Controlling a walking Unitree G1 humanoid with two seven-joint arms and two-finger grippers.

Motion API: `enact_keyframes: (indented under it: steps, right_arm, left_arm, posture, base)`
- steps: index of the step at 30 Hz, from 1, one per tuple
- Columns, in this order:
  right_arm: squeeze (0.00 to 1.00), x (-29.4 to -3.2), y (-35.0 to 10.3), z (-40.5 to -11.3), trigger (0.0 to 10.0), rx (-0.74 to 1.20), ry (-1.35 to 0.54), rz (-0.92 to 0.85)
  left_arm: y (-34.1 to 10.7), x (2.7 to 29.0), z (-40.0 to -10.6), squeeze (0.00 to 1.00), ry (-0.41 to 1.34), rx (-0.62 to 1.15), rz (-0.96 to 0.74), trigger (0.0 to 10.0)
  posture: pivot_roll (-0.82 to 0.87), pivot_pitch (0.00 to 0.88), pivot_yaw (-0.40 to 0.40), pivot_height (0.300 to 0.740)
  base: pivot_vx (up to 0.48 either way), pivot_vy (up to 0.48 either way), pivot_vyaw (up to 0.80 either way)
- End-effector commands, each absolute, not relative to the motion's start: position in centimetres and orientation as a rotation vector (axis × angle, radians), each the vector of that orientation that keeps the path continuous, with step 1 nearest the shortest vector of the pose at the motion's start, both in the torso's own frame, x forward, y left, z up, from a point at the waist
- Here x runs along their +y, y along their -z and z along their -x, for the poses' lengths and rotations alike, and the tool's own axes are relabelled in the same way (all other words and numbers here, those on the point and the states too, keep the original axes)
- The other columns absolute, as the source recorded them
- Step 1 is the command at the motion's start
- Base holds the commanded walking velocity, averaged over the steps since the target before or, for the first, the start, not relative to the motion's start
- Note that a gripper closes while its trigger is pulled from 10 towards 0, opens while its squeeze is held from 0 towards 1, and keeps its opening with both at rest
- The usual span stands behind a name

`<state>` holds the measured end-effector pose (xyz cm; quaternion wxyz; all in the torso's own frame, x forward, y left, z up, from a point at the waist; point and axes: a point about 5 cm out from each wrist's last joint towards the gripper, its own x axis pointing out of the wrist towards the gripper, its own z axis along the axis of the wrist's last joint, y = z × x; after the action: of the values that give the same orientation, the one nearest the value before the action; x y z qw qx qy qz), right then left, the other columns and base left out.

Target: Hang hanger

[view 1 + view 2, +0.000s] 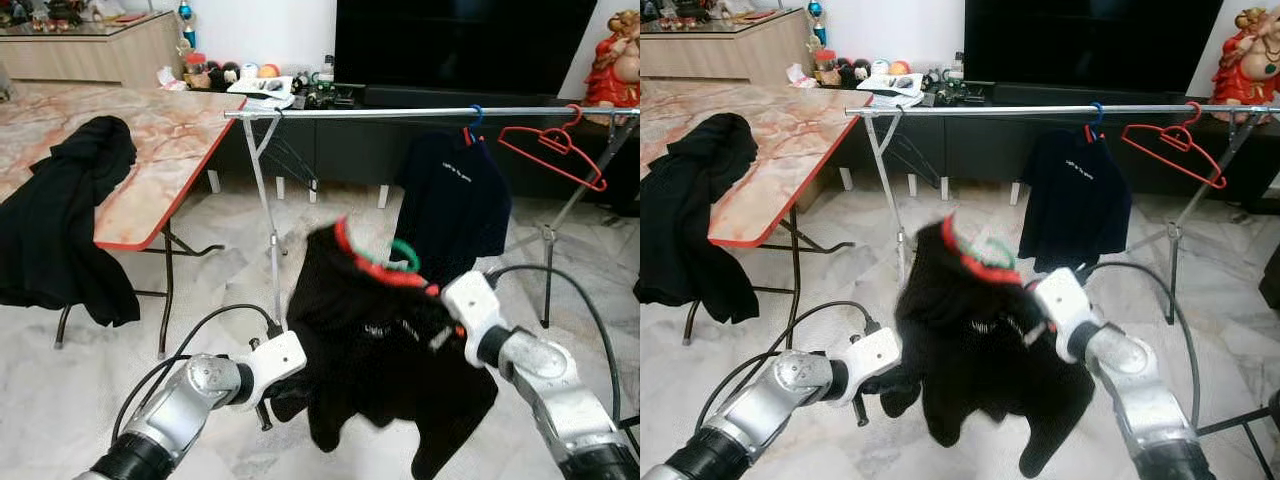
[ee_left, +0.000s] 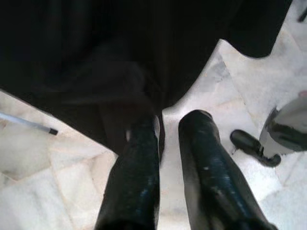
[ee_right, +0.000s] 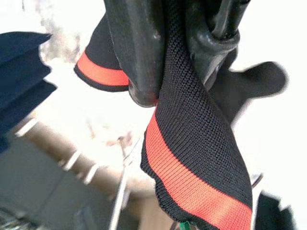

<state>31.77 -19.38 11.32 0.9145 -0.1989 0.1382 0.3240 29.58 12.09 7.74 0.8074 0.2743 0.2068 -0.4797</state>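
A black shirt (image 1: 380, 350) with a red-trimmed collar hangs in the air in front of me, a green hanger (image 1: 405, 255) poking out at its neck. My right gripper (image 3: 180, 72) is shut on the red-striped collar at the shirt's right shoulder. My left gripper (image 2: 170, 122) sits at the shirt's lower left edge, its fingers (image 2: 139, 158) open. Beyond the shirt, higher up, runs the silver clothes rail (image 1: 400, 113).
On the rail hang a navy shirt (image 1: 455, 200) on a blue hanger and an empty red hanger (image 1: 550, 150). A marble-top folding table (image 1: 160, 140) with a black garment (image 1: 65, 220) draped over it stands at the left. The rack's legs (image 1: 265, 190) rest on the marble floor.
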Motion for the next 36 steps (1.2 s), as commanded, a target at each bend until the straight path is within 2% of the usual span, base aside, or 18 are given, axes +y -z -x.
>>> enact_keyframes:
  steps: [1,6,9,15,20,21,22,27,36]
  right_arm:
    - [0.00,-19.3,-11.5,-31.5,10.0,0.292,-0.732,0.512]
    - [0.00,-19.7,-10.5,-30.9,10.0,0.353,-0.813,0.626]
    - [0.00,-19.9,-10.0,-29.6,10.0,0.389,-0.979,0.702]
    - [0.00,-20.7,-9.1,-28.2,10.0,0.496,-1.139,0.784]
    - [0.00,-20.7,-9.2,-28.1,10.0,0.503,-1.190,0.802]
    - [0.00,-20.7,-9.3,-28.2,10.0,0.494,-1.197,0.804]
    - [0.00,-20.5,-9.4,-28.5,10.0,0.474,-1.184,0.809]
    - [0.00,-19.5,-9.8,-28.3,10.0,0.435,-1.224,0.778]
    - [0.00,-19.0,-10.1,-28.1,10.0,0.397,-1.257,0.759]
  left_arm:
    - [-7.7,12.4,-28.8,1.00,1.104,0.458,-0.636,10.0]
    - [-7.4,13.5,-28.2,1.00,1.134,0.508,-0.679,10.0]
    - [-7.8,14.2,-28.5,1.00,1.112,0.502,-0.635,10.0]
    - [-8.0,14.2,-28.3,1.00,1.134,0.489,-0.609,10.0]
    - [-8.0,14.0,-28.1,1.00,1.154,0.490,-0.591,10.0]
    - [-8.1,13.9,-28.0,0.24,1.161,0.488,-0.577,10.0]
    - [-8.1,13.8,-27.9,0.00,1.176,0.493,-0.560,10.0]
    - [-7.7,13.6,-27.2,0.00,1.231,0.519,-0.556,10.0]
    - [-7.7,12.5,-28.1,0.00,1.164,0.460,-0.564,10.0]
  posture:
    - [-0.04,0.000,0.002,0.740]
    - [-0.03,0.000,0.001,0.740]
    - [-0.03,0.000,-0.003,0.740]
    - [-0.03,0.000,-0.008,0.740]
    - [-0.02,0.000,-0.014,0.740]
    - [-0.02,0.000,-0.015,0.740]
    - [-0.02,0.000,-0.017,0.740]
    - [-0.02,0.000,-0.018,0.740]
    - [-0.03,0.000,-0.024,0.740]
  base:
    - [0.000,0.000,0.00]
    - [0.000,0.000,0.00]
    - [0.000,0.000,0.00]
    - [0.000,0.000,0.00]
    - [0.000,0.000,0.00]
    - [0.000,0.000,0.00]
    - [0.000,0.000,0.00]
    - [0.000,0.000,0.00]
    - [0.000,0.000,0.00]
